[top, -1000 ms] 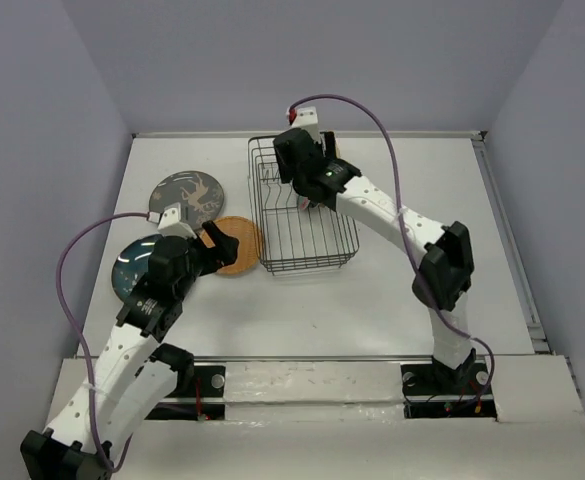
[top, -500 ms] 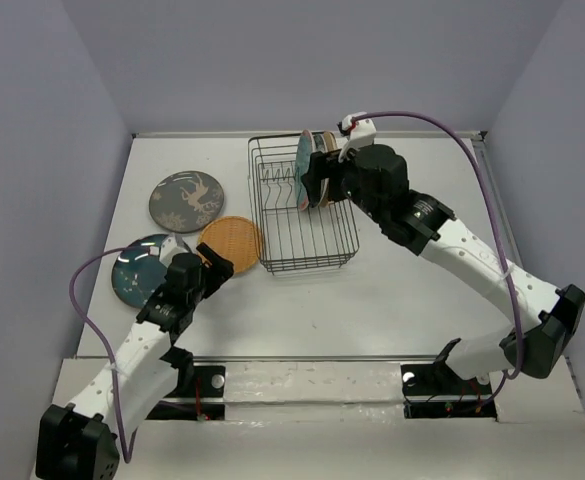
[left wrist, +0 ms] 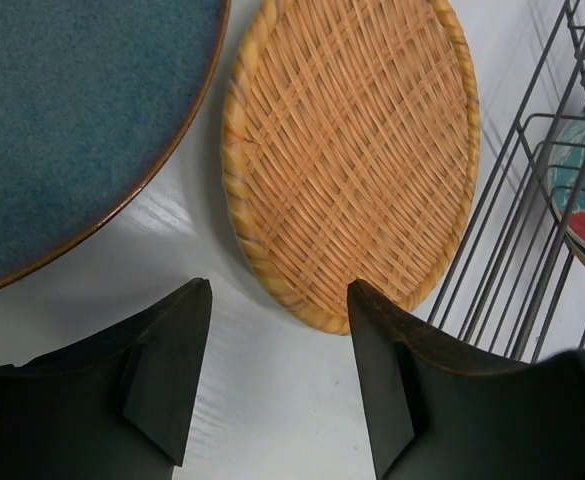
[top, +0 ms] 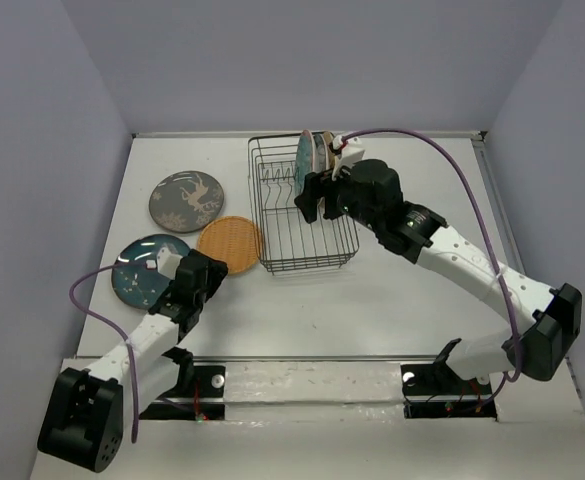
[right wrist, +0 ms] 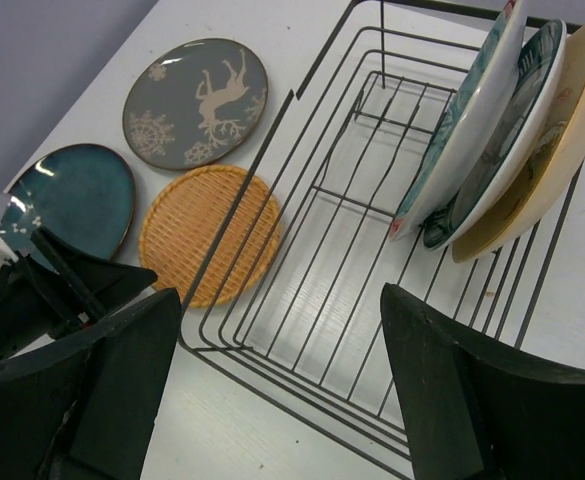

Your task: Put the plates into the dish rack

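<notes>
The black wire dish rack (top: 302, 215) stands mid-table; it also shows in the right wrist view (right wrist: 372, 300). Three plates stand upright at its far end: red-and-teal floral (right wrist: 462, 130), white teal-rimmed (right wrist: 507, 135) and tan (right wrist: 557, 140). On the table left of it lie the grey patterned plate (top: 186, 200), the orange plate (top: 230, 244) and the dark teal plate (top: 142, 270). My right gripper (top: 310, 198) is open and empty above the rack. My left gripper (left wrist: 277, 330) is open and empty, low over the table at the orange plate's (left wrist: 352, 150) near edge, beside the teal plate (left wrist: 72, 120).
The white table (top: 392, 290) is walled by grey panels at the back and sides. A raised rail runs along its right edge (top: 507, 230). The right arm (top: 452, 260) stretches across the table's right half.
My left gripper has come down low over the table at the orange plate's near edge. My right gripper has shifted slightly over the rack, open, with the floral plate standing in the rack.
</notes>
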Controlling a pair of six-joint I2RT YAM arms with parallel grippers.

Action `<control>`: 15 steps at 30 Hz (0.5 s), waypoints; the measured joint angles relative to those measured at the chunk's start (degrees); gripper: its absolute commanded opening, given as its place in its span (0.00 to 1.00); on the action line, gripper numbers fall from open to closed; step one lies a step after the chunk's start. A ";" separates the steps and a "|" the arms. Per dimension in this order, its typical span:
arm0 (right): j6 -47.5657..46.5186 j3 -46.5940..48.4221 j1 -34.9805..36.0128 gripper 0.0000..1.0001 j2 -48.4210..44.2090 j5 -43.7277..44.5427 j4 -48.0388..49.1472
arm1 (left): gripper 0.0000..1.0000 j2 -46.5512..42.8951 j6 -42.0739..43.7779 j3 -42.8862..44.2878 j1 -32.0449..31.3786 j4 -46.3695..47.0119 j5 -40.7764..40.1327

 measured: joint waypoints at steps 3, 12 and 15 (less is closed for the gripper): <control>0.33 -1.09 0.00 0.85 -0.96 -0.66 1.05 | 0.52 2.54 -1.64 -0.79 0.00 3.10 -1.03; 1.49 -2.38 0.00 0.85 -2.01 -0.68 1.95 | 0.38 9.77 -4.31 -1.86 0.02 9.99 -2.89; 1.70 -2.38 0.00 0.85 -2.01 -0.68 2.21 | 0.32 10.99 -4.55 -1.86 0.02 11.74 -3.41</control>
